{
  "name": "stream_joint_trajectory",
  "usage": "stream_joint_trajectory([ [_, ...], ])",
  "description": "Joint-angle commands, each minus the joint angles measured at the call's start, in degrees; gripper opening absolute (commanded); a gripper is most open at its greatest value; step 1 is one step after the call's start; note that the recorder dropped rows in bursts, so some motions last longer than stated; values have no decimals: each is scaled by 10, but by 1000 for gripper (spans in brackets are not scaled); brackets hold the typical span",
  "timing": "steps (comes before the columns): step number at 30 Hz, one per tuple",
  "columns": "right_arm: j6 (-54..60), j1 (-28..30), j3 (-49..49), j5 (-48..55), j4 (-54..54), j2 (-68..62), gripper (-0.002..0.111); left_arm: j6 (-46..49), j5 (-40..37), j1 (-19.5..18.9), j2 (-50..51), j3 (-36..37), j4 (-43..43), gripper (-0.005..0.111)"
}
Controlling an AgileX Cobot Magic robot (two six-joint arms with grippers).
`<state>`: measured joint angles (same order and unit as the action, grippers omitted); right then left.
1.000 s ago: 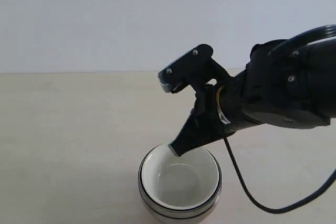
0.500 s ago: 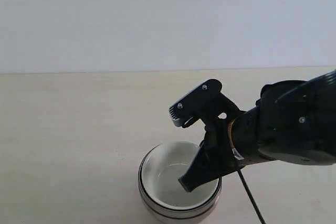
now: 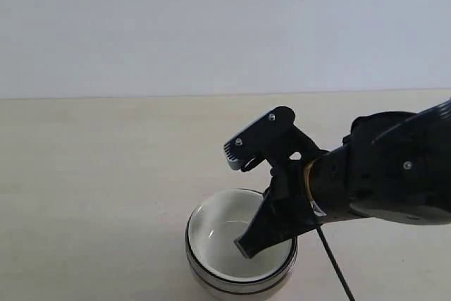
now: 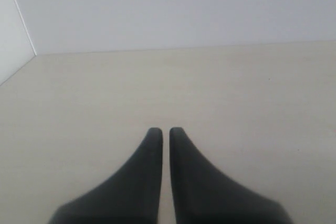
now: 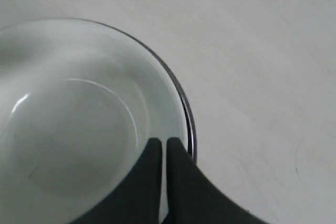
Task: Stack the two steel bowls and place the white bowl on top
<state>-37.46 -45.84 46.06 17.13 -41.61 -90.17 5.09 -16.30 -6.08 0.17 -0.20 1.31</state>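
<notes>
Right gripper (image 3: pixel 242 248), fingers pressed together on nothing, holds its tip above the white bowl (image 3: pixel 211 234) close by the rim, that bowl nested in the steel bowls (image 3: pixel 239 285) on the table (image 3: pixel 91 195); left gripper (image 4: pixel 164 131) likewise closed, above the table.

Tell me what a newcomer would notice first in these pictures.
The right arm's black pincer, fingers together, holds its tip above the glossy round off-white bowl near the exterior view's bottom edge. That bowl sits nested in a shiny round steel bowl on the pale beige table.
</notes>
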Motion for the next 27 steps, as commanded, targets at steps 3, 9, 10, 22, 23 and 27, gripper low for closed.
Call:
stream_joint_trajectory([
  [3,-17,1,-1,-28,-7,55,0,-6,0,0,-2,2,2,4],
  [9,-37,-19,-1,-166,23,61,0,-6,0,0,-2,2,2,4],
  [10,-37,-25,-1,-182,23,56,0,-6,0,0,-2,2,2,4],
  [22,-18,-26,33,-207,29,-66,0,-6,0,0,-2,2,2,4],
  [23,-15,-26,39,-209,29,-71,0,-6,0,0,-2,2,2,4],
  [27,-15,-26,48,-218,29,-80,0,-6,0,0,-2,2,2,4],
])
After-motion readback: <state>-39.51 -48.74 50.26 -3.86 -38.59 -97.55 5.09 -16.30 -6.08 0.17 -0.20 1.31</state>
